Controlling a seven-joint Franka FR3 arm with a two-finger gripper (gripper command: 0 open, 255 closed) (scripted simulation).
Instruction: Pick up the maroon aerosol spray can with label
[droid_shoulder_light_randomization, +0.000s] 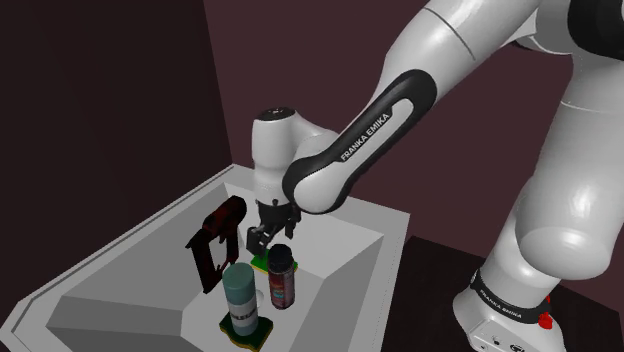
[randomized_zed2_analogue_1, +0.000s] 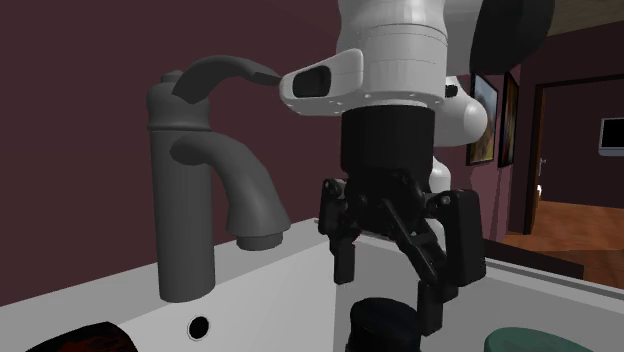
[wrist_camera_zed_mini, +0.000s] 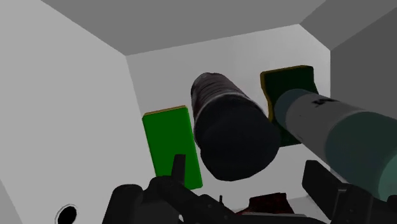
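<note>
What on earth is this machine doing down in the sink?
A white robot arm is reaching down into a sink, beside the faucet. Its black fingers are open and hover above the black cap of a maroon spray can that stands upright; they are not touching it yet. A grey-green can stands next to it on a dark green pad. Nothing is held.

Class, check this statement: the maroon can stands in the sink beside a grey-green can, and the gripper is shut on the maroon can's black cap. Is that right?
No. The gripper is open: the second exterior view shows its fingers standing apart over the black cap, not clasping it. The maroon can does stand in the sink beside the grey-green can.
</note>
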